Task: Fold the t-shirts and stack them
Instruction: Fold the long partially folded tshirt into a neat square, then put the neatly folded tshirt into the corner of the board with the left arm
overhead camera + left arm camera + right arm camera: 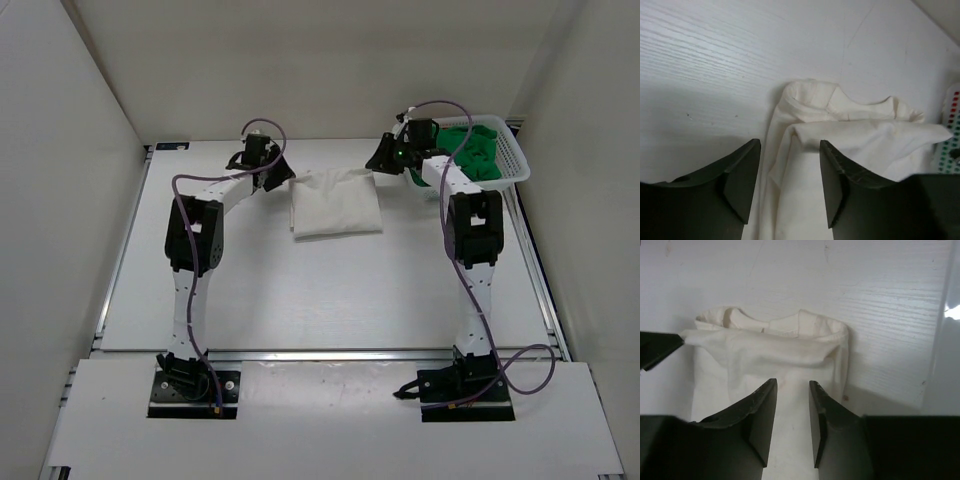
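Both arms reach over the table (330, 300) toward its far edge with elbows raised. The left gripper (278, 177) is at the far left corner of the folded cream shirt (335, 205), and the right gripper (381, 158) is at its far right corner. Each gripper has its jaws parted and grips nothing; the cloth lies under the gap, and one raised fold seems to touch a left finger. A green shirt (480, 150) lies bunched in the basket (515, 160) at the far right corner, partly hidden by the right arm.
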You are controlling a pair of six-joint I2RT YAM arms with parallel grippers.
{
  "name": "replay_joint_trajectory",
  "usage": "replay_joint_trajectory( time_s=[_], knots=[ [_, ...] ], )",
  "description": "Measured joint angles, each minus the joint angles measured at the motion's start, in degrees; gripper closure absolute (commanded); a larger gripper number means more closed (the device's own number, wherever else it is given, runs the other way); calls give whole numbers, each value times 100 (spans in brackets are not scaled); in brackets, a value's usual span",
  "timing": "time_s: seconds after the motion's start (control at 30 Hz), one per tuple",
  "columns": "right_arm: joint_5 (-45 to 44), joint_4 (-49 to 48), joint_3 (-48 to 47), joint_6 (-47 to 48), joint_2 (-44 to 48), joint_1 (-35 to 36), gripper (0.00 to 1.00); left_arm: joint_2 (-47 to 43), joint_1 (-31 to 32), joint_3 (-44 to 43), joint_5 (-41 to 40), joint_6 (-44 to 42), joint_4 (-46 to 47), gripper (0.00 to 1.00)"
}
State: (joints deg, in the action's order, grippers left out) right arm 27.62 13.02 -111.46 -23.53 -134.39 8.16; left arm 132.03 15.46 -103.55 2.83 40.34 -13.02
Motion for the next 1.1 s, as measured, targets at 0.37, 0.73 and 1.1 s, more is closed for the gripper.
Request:
replay_joint_trajectory(
  time_s=[0.37, 0.73, 1.1],
  knots=[
    [-48, 201, 1174, 201, 2131, 129, 54, -1884, -295, 2334, 179, -26, 1001, 23],
    [111, -1191, 3926, -170, 4568, 710, 52, -1191, 245, 2846, 988, -140, 1644, 56],
    [240, -1580, 6288, -343, 5681, 1432, 53, 72, 116, 960, 1292, 157, 1316, 100]
  ],
)
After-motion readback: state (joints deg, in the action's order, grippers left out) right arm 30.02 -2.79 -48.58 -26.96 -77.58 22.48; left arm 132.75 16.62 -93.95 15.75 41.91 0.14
